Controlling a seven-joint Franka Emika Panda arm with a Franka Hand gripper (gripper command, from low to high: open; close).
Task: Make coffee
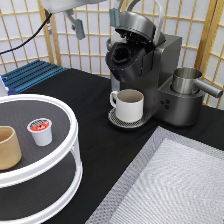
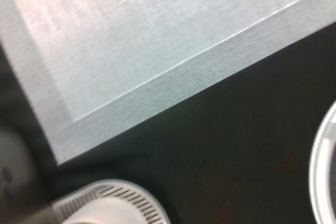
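The coffee pod (image 1: 40,131), white with a red-orange foil lid, stands on the top tier of a round white stand (image 1: 60,165) at the exterior view's left. My gripper (image 1: 96,22) hangs open and empty at the exterior view's top, high above the table, just left of the coffee machine (image 1: 155,70), whose lid is raised. A white mug (image 1: 128,105) with a handle sits on the machine's drip tray (image 1: 116,120). The wrist view shows the drip tray's rim (image 2: 112,202) and black tabletop.
A tan handleless cup (image 1: 7,147) stands beside the pod on the stand. A metal pitcher (image 1: 187,80) sits right of the machine. A grey mat (image 1: 170,180) covers the bottom right and shows in the wrist view (image 2: 112,60). A blue rack (image 1: 30,75) lies at far left.
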